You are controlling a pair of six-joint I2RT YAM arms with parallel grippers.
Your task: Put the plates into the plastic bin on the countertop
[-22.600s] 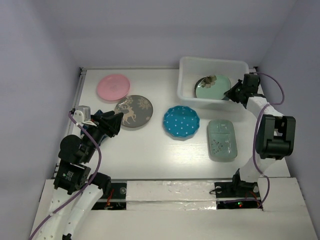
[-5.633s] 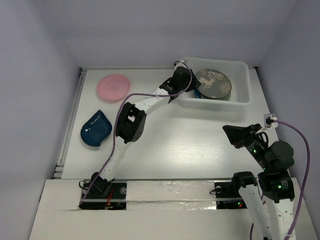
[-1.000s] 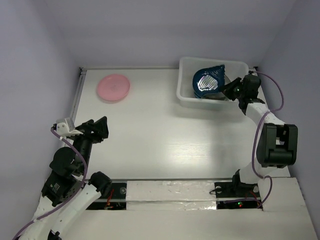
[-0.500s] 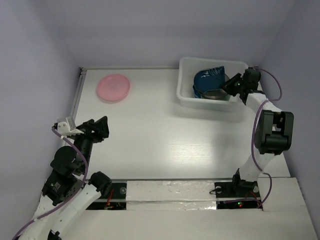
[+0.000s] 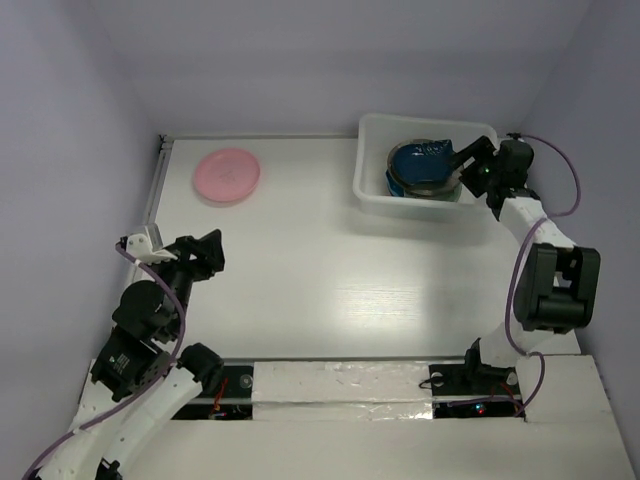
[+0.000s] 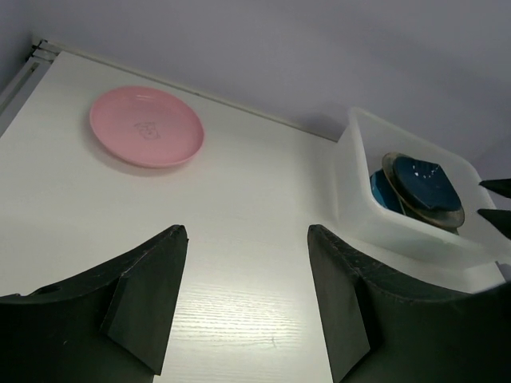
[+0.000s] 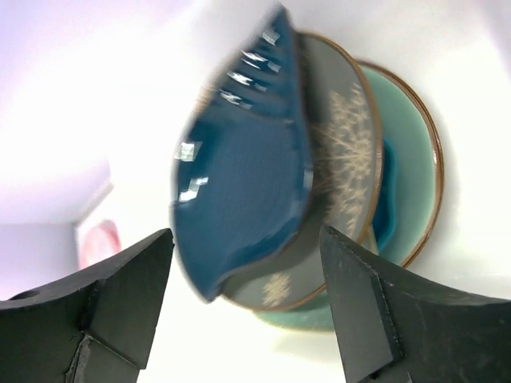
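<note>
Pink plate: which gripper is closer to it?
Left. The left gripper is open just on the near side of the pink plate; the right gripper is far off at the bin.

The dark teal plate (image 5: 420, 164) now lies tilted in the plastic bin (image 5: 400, 205), not flat. The right gripper (image 5: 462, 166) looks like it's let go and backed off a bit.

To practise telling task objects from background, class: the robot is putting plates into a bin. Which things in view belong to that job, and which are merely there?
Job: pink round plate; translucent white plastic bin; dark teal dish and dark grey gold-patterned plate stacked inside it; white countertop; open right claw.
Merely there: metal edge strip; purple cable.
</note>
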